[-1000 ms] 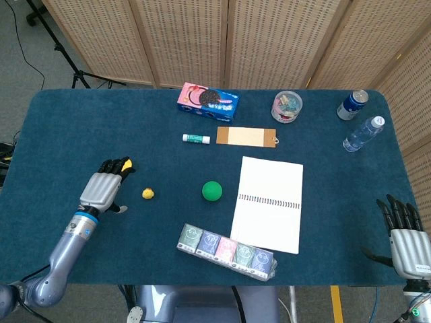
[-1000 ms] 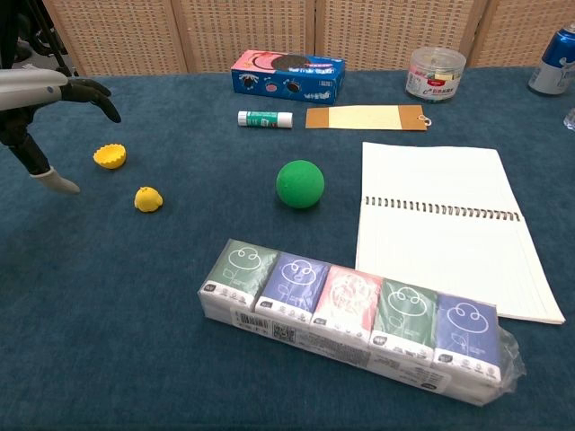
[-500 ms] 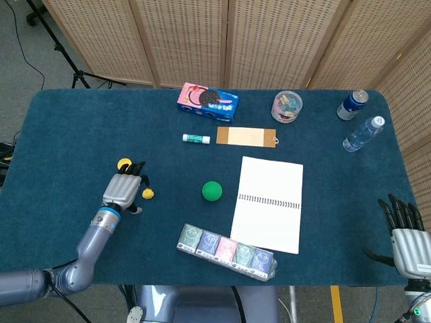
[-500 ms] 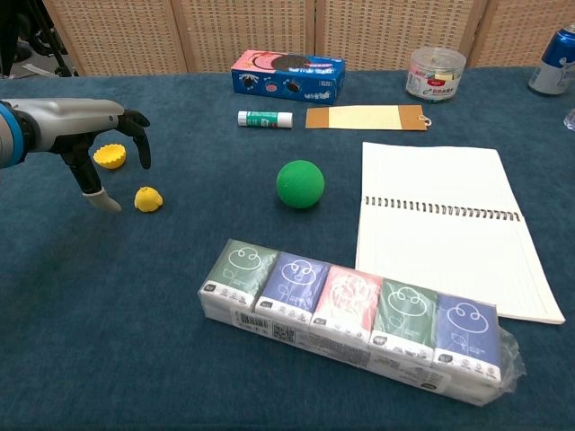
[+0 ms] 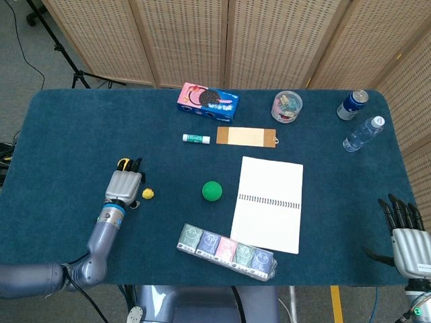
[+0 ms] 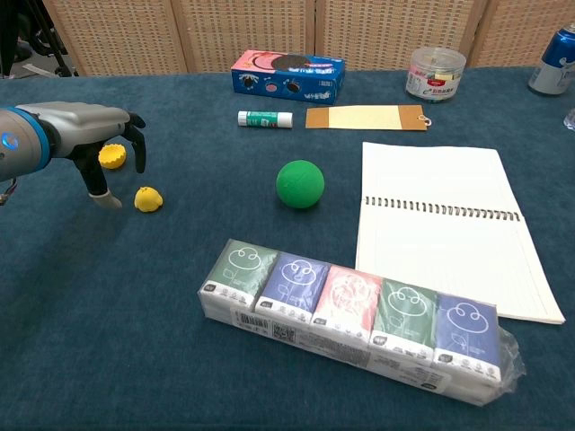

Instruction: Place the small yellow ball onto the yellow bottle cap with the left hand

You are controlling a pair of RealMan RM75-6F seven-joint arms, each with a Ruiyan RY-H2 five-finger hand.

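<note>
Lying on the desk (image 5: 60, 134), the ball (image 6: 148, 198) sits free just right of the left hand (image 6: 101, 145), whose empty, loosely curled fingers half hide the cap (image 6: 112, 157); right hand (image 5: 408, 235) spread, cut off

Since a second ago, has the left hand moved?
Yes. The left hand has come nearer the small yellow ball, toward the green ball; the yellow bottle cap sits behind its fingers.
</note>
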